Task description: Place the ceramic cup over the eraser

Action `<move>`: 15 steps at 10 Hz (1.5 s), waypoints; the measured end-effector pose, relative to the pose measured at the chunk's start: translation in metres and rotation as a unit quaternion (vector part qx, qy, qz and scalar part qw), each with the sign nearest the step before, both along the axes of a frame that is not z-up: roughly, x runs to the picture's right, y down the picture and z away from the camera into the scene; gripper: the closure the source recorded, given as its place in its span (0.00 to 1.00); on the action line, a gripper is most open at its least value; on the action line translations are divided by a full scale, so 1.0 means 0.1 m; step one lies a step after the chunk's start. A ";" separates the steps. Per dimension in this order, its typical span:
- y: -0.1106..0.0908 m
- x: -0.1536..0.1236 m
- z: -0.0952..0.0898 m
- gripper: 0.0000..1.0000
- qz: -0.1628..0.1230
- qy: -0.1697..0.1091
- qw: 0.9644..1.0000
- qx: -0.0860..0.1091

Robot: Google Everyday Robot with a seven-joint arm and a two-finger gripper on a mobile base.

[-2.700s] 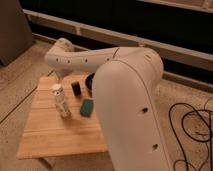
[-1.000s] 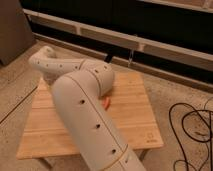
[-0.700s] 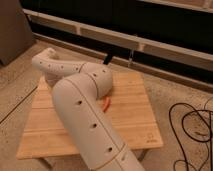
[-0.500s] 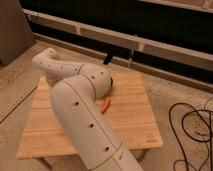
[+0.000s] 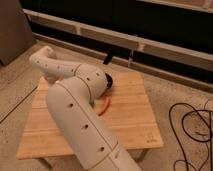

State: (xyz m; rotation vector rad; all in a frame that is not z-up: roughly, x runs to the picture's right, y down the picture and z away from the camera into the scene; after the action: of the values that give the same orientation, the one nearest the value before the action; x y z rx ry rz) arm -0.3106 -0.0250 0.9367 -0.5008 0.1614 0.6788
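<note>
Gripper closed, hidden behind my own arm.

My white arm (image 5: pixel 75 110) bends across the wooden table (image 5: pixel 135 117) and covers most of its middle. The gripper sits somewhere behind it, fingers together, and I cannot tell whether it holds anything. The ceramic cup and eraser are out of sight too. A dark round shape (image 5: pixel 108 83) peeks out beside the arm, with an orange object (image 5: pixel 104 106) just below it.

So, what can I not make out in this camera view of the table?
Eraser: camera view, hidden behind the white arm.
Pincer: shut, somewhere at the arm's far end near the table's back edge; the arm hides it.
Dark shape there: ceramic cup or something else, too blurred to tell.
Orange object: half covered by the arm.
Cables: cut by the right edge.
</note>
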 end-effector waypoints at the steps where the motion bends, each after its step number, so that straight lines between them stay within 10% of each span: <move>1: -0.02 -0.01 -0.01 1.00 -0.002 -0.002 1.000 0.005; 6: -0.07 0.01 -0.08 1.00 -0.005 0.002 1.000 0.019; 9: -0.36 -0.04 -0.32 1.00 0.005 -0.010 0.998 0.060; 15: -1.10 -0.07 -1.27 1.00 0.076 -0.071 0.981 0.165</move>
State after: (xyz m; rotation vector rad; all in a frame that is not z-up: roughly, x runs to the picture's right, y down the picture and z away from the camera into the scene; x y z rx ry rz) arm -0.3180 -0.1353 0.8101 -0.2428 -0.1252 0.7990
